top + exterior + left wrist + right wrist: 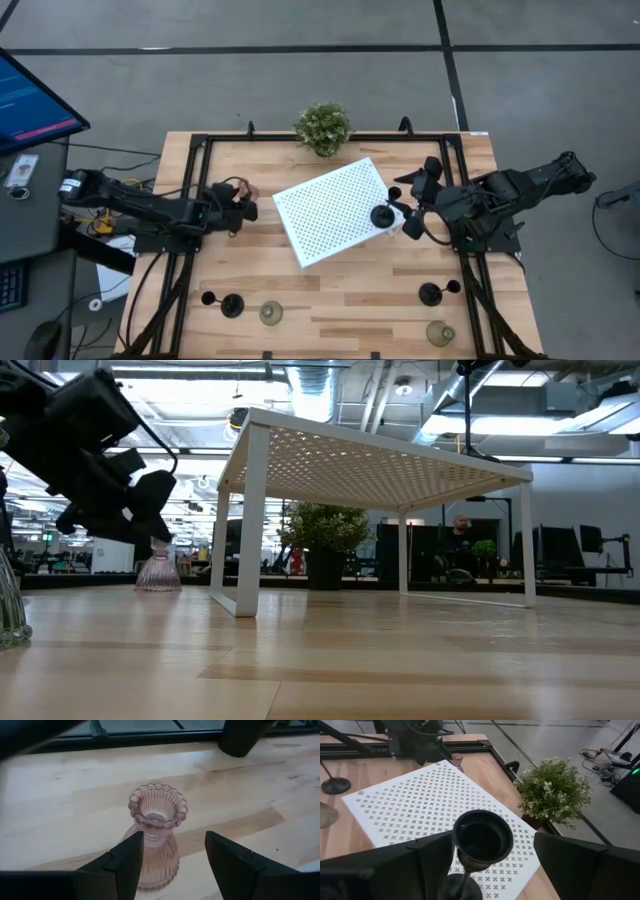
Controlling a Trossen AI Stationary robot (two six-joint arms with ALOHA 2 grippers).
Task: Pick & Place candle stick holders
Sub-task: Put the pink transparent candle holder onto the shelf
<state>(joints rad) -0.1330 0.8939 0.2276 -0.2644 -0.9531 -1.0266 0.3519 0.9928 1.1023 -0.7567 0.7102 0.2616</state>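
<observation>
A pink glassy holder (154, 837) stands upright on its base on the wood table; it also shows in the low view (158, 570). My left gripper (245, 207) is open, one finger on each side of the holder's body (172, 865). A black holder (482, 840) stands on its round base on the white perforated tray (325, 210), near the tray's right edge (382, 214). My right gripper (402, 214) is open, with its fingers on either side of the holder's cup (492, 865). I see no touch at either gripper.
Two more black holders (232, 305) (430, 293) and two olive-green ones (271, 314) (439, 333) stand near the table's near edge. A green potted plant (322, 127) stands at the far edge behind the tray. The tray stands on legs (250, 530).
</observation>
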